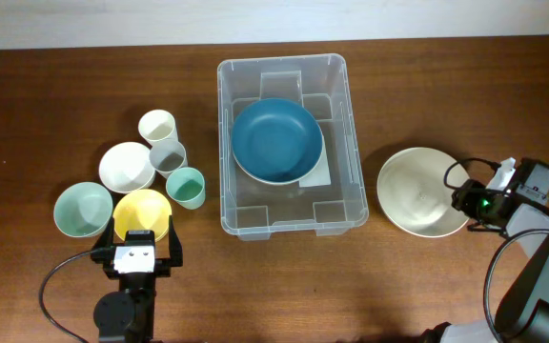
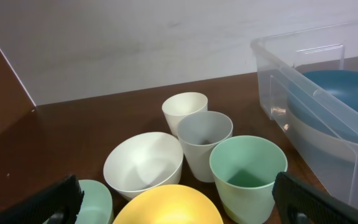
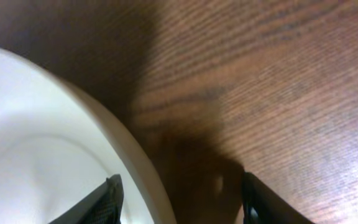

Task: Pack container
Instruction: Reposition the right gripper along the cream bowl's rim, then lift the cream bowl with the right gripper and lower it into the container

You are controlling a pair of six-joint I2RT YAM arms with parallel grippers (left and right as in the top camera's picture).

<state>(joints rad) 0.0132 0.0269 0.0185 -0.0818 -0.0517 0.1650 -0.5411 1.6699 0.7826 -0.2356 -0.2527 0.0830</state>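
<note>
Sitting mid-table, the container [image 1: 225,152] holds a blue bowl [image 1: 276,140]; the cream bowl [image 1: 417,191] lies just right of it. To lift the cream bowl well, I judge the right gripper [image 3: 180,188] should seat deeper and close squarely. Angled low, its fingers stand apart astride the rim. The left gripper [image 2: 178,194] hovers over a yellow bowl [image 1: 142,211], fingers spread wide.
</note>
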